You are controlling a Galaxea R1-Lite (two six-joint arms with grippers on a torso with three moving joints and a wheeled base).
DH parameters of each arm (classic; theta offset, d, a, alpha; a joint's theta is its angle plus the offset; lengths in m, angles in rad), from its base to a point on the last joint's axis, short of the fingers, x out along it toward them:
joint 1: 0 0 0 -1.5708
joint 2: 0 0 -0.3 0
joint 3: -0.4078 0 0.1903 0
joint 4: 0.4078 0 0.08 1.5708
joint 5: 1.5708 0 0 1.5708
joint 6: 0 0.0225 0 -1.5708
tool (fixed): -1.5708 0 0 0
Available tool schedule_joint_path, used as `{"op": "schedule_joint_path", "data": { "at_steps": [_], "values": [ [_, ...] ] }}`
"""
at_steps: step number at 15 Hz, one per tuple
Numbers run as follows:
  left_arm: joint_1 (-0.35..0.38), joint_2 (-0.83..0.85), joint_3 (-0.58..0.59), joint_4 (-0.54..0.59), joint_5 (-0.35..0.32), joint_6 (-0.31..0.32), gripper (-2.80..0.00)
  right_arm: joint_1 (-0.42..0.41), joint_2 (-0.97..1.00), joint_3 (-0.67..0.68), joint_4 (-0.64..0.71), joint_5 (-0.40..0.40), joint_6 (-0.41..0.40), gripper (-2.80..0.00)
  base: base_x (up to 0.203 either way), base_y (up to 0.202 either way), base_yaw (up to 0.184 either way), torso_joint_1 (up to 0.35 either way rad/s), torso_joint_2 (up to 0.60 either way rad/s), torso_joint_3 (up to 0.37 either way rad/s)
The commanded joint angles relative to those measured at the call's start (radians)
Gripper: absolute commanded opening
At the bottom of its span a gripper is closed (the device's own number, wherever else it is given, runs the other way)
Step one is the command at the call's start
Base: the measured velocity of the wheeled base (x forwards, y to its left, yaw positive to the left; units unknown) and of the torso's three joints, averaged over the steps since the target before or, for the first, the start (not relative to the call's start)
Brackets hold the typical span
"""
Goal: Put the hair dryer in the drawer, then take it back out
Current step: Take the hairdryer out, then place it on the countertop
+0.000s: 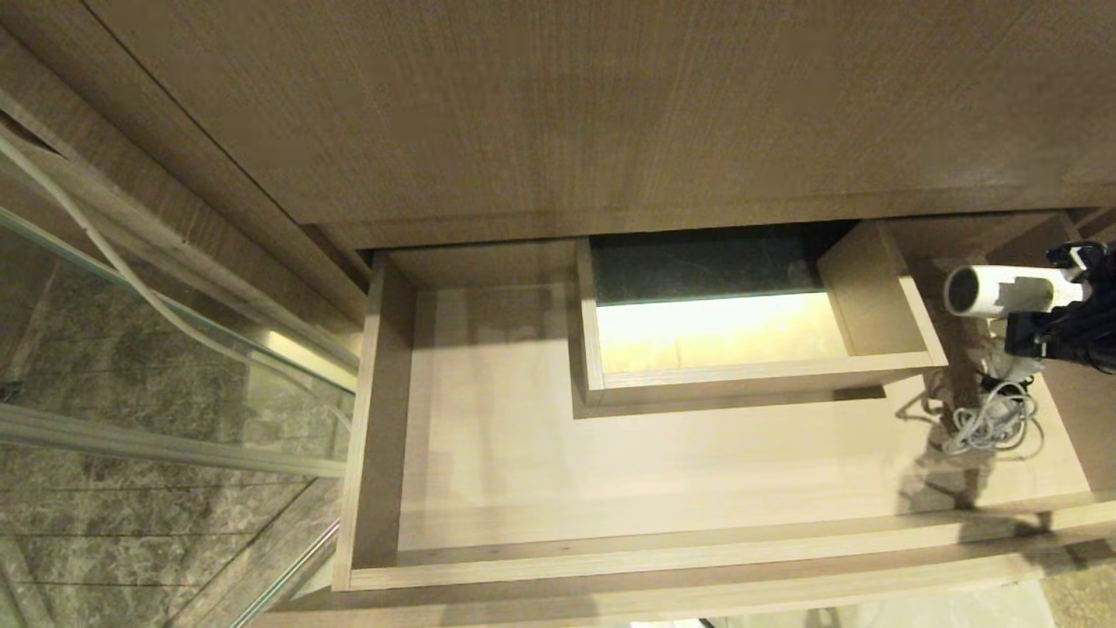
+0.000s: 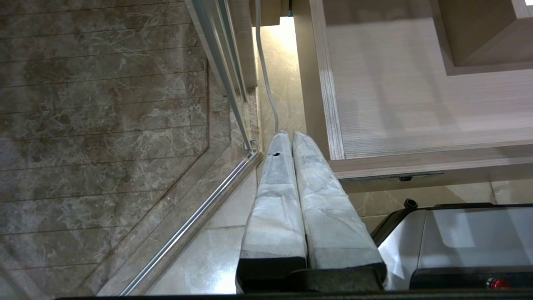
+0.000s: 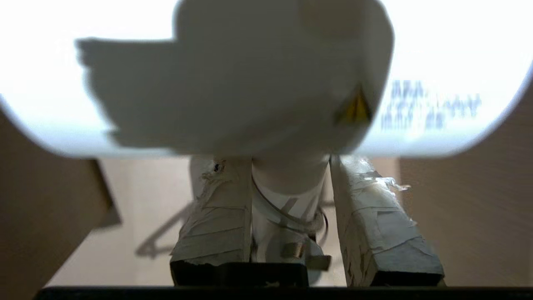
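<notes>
One arm did the work: the right gripper sat at the right edge of the head frame, its jaws closed round the handle of the hair dryer. In the right wrist view the two taped fingers flanked that handle on either side, with the white barrel lying crosswise just beyond them. The dryer was at the far right end of the drawer, which stood pulled out across the middle of the frame; its grey grille faced picture-left and its bundled cord trailed below it toward the drawer floor. The dryer hung clear of the drawer floor.

To do this step well, the grip probably needed to stay square on the handle so the heavy barrel would not roll, and any lift needed to be straight up until the cord came free.

Several things crowded the spot. The boxed cutout stood just picture-left of the barrel, and the drawer's right wall lay close on the other side. The cabinet top overhung the back. A loose cord loop might have snagged.

The left gripper hung parked, jaws pressed together, over the marble floor beside a glass shower door rail.
</notes>
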Motion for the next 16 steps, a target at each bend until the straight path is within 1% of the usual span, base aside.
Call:
{"op": "schedule_joint_path", "data": {
  "at_steps": [1,3,5,8,11,14,16],
  "values": [
    [-0.001,0.000,0.002,0.000,0.000,0.000,-2.80,-0.015,-0.197,0.056,0.052,-0.002,-0.053,-2.80,0.000,0.000,0.000,0.000,0.00,0.000],
    [-0.001,0.000,0.002,0.000,0.000,0.000,-2.80,-0.029,-0.337,0.090,0.160,-0.014,-0.098,-2.80,0.000,0.000,0.000,0.000,0.00,0.000],
    [-0.001,0.000,0.000,0.000,0.000,0.000,-2.80,-0.038,-0.500,0.111,0.306,-0.066,-0.133,-2.80,0.000,0.000,0.000,0.000,0.00,0.000],
    [-0.001,0.000,0.002,0.000,0.000,0.000,-2.80,-0.043,-0.722,0.135,0.454,-0.114,-0.160,-2.80,0.000,0.000,0.000,0.000,0.00,0.000],
    [-0.001,0.000,0.001,0.000,0.000,0.000,-2.80,-0.044,-0.839,0.143,0.515,-0.131,-0.225,-2.80,0.000,0.000,0.000,0.000,0.00,0.000],
    [-0.001,0.000,0.002,0.000,0.000,0.000,-2.80,-0.043,-0.896,0.136,0.507,-0.123,-0.257,-2.80,0.000,0.000,0.000,0.035,-0.02,-0.009],
    [-0.001,0.000,0.001,0.000,0.000,0.000,-2.80,-0.043,-0.938,0.145,0.502,-0.121,-0.273,-2.80,0.000,0.000,0.000,0.191,-0.32,-0.102]
  ]
}}
